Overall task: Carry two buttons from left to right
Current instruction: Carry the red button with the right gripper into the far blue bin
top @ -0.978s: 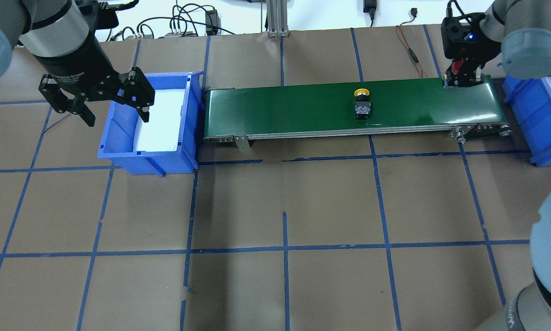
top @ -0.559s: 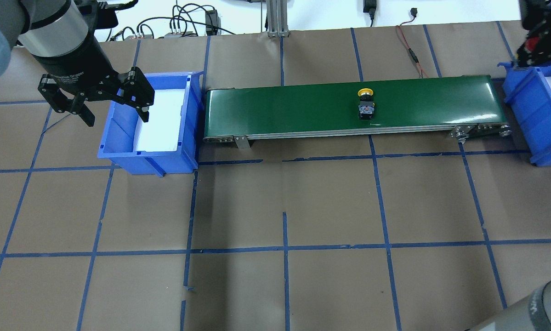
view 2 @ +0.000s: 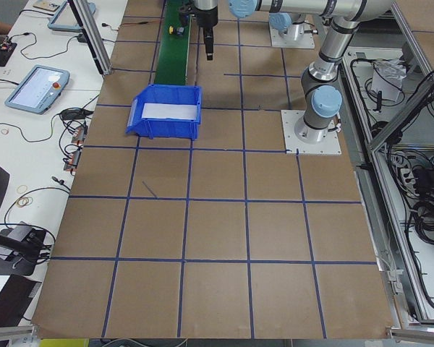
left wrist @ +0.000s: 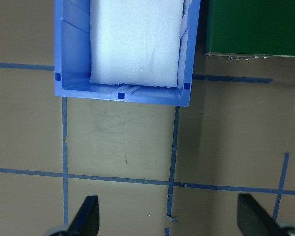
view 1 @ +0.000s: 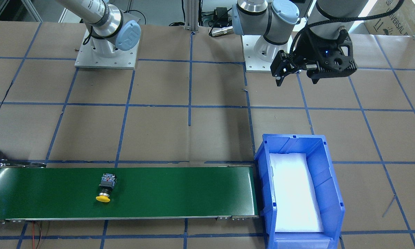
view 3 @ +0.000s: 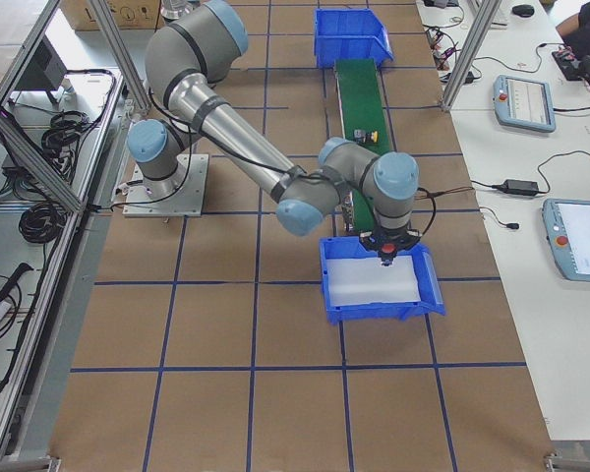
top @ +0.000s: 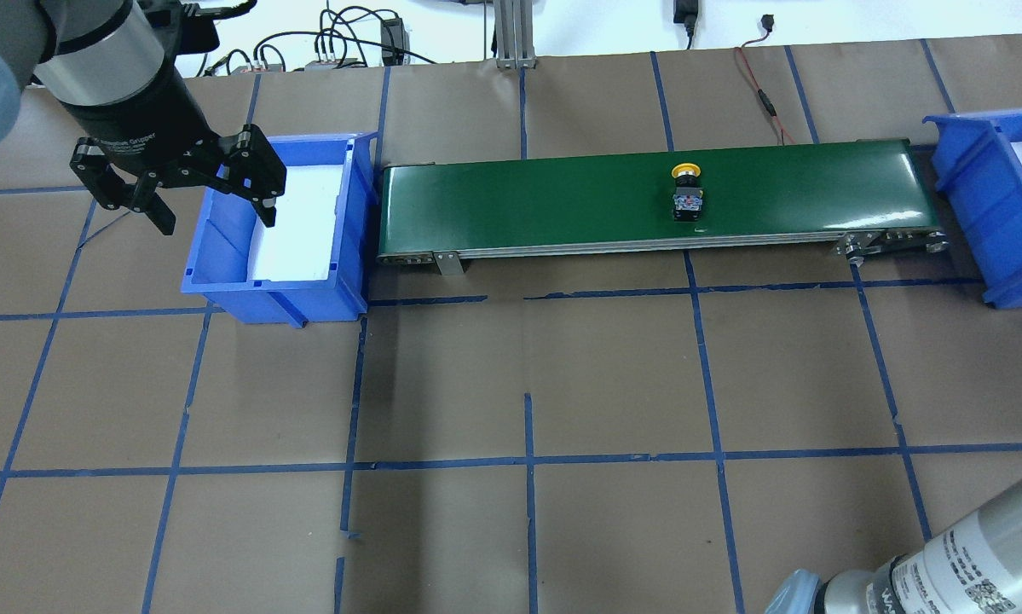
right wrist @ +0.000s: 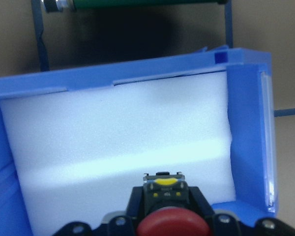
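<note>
In the overhead view, no sign of the right gripper [view 3: 385,251]: a second ago at the right end of the conveyor belt [top: 562,196] with something red in its fingers, then above the right blue bin [top: 971,170], now past the edge, only a stretch of forearm at the bottom corner. Yellow push-button [top: 686,194] on its side on the belt, slightly nearer the right end than before, so apparently riding along. Left gripper [top: 218,220] unmoved beside the left blue bin [top: 272,294], fingers spread wide, holding nothing.

Across the surface, front-facing: same wide-open left gripper, well apart from belt and yellow push-button; right bin cut to a sliver.

From the right end: right gripper low over the right bin, a red speck at its tip; too small for more.

From the left end: nothing legible to add.

Left wrist: fingers [left wrist: 86,219] wide at the bottom corners, bare surface between.

Right wrist: red mushroom push-button [right wrist: 172,227] clamped, cap toward the lens, above the bin's white foam; fingertips gripping the button's sides. Likely one release from delivering the first; the second not yet picked.
</note>
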Controlling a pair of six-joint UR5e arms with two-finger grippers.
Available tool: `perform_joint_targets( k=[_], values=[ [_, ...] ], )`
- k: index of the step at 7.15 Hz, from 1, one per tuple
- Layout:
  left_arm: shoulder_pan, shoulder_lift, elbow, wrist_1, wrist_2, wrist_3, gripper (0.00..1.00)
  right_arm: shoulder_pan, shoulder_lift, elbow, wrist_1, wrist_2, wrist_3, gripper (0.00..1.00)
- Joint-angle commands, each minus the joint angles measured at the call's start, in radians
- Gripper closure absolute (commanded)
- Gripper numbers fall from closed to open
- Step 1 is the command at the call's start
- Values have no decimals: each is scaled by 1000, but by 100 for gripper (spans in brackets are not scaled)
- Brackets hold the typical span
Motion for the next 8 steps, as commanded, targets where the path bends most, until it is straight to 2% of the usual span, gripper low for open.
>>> perform_joint_targets(
  k=[1, 4, 5, 6, 7, 8],
  values=[
    [0, 0, 0, 0, 0, 0, 0, -14, 103, -4, -23, -23, -17, 91],
    [0, 0, 0, 0, 0, 0, 0, -14, 99, 31, 35, -52, -16, 89],
    [0, 0, 0, 0, 0, 0, 0, -14, 97, 30, 34, -51, -16, 66],
    [0, 0, 0, 0, 0, 0, 0, -14, 93, 32, 34, -54, -16, 1],
    [0, 0, 0, 0, 0, 0, 0, -14, 76, 30, 23, -63, -17, 0],
    [0, 0, 0, 0, 0, 0, 0, -3, 15, 30, 26, -83, -17, 0]
  ],
)
